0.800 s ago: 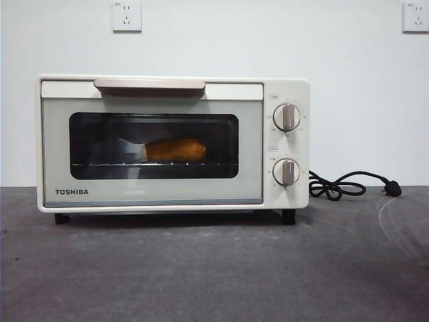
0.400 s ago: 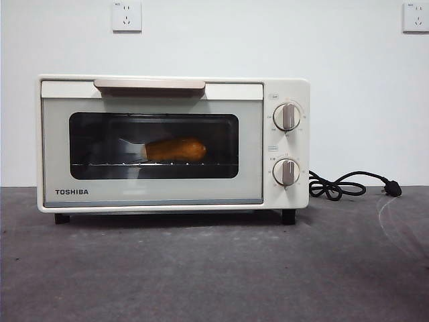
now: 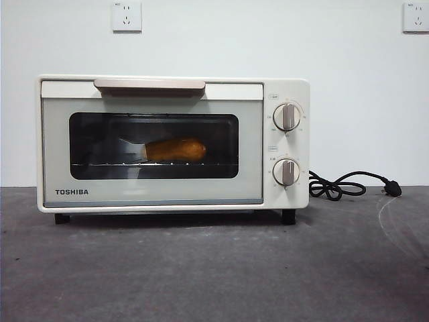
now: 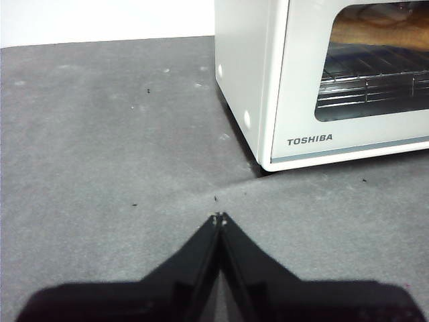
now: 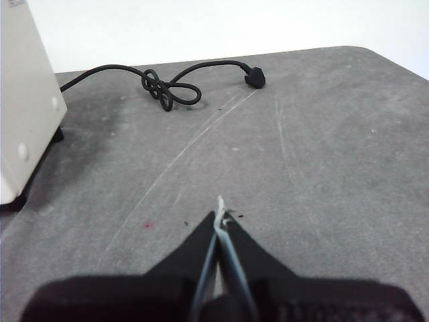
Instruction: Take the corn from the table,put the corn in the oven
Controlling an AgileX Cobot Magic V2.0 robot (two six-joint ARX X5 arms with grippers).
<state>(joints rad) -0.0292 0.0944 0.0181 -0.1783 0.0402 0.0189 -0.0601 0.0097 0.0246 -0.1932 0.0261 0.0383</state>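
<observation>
Grey table (image 3: 214,268), white wall, and the corn (image 3: 174,149) sits inside the closed oven (image 3: 173,143)
Corn lies on the wire rack (image 3: 154,164) behind the glass; left gripper (image 4: 219,217) pinched together over the table by the oven's corner, right gripper (image 5: 219,216) likewise closed, empty, near the black power cord (image 5: 167,87)

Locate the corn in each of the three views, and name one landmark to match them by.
Front view: the glossy yellow-orange corn cob lies on the wire rack behind the shut glass door.
Left wrist view: a blurred yellow-orange strip behind the glass.
Right wrist view: not in it.
Shared landmark: the cream-white TOSHIBA oven.
</observation>
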